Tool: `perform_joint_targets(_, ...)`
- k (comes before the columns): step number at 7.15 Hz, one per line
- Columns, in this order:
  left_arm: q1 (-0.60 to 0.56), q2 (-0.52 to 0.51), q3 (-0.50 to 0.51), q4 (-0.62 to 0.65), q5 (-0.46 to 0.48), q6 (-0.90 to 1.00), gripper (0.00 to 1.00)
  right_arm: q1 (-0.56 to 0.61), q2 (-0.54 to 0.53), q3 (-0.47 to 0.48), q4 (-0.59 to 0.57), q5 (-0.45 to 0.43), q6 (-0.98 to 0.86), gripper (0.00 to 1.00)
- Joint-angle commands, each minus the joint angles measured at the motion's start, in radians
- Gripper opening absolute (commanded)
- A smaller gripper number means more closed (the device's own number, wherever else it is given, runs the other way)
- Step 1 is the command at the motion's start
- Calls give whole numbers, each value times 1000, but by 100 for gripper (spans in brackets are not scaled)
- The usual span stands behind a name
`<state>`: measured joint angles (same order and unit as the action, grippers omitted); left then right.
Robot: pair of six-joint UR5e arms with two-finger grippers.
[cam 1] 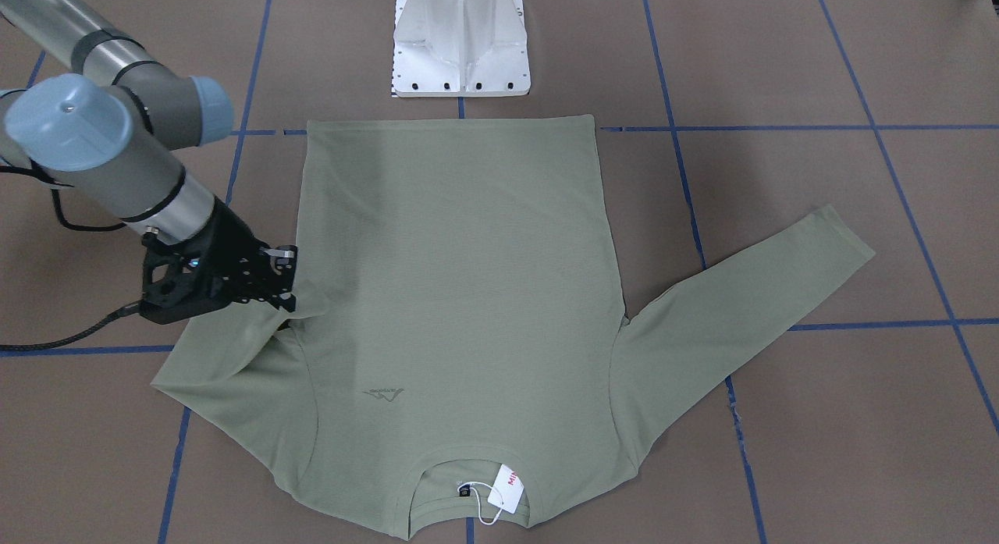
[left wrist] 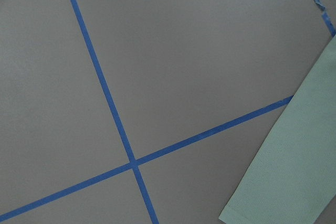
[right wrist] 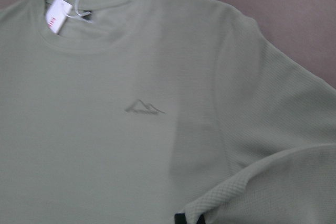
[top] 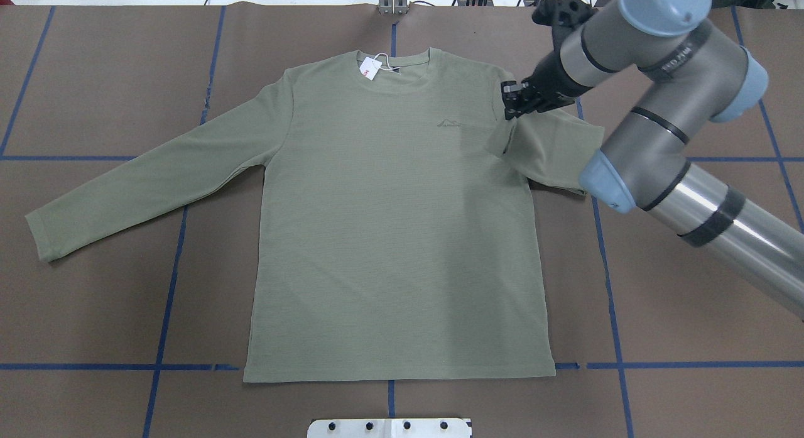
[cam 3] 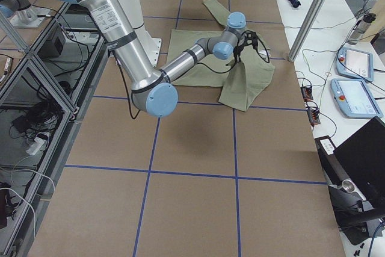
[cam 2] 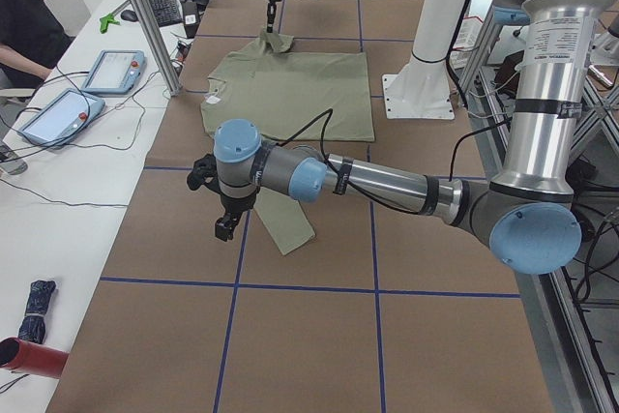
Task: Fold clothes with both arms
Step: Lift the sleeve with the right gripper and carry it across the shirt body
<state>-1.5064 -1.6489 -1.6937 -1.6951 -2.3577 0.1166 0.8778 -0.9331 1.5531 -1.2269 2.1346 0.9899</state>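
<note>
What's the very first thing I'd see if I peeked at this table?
A big green shirt lies spread out flat in the middle of the brown table, with a white-and-red tag at its neck. Next you'd spot the robot's right gripper pinching one sleeve, holding it up and bent in toward the shirt's body, while the other sleeve lies stretched out flat.
</note>
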Motion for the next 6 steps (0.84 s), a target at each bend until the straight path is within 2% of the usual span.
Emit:
perform_joint_targets(1, 0, -2, 3, 0, 2, 0, 100, -11, 240, -162, -52, -33, 9, 0)
perform_joint_targets(3, 0, -2, 3, 0, 2, 0, 100, -46, 511, -426, -51, -76, 15, 0)
perform_joint_targets(4, 0, -2, 3, 0, 2, -2, 100, -98, 564, -461, -51, -129, 15, 0)
perform_joint_targets(6, 0, 0, 8, 0, 2, 0, 100, -202, 611, -472, -45, -195, 38, 0)
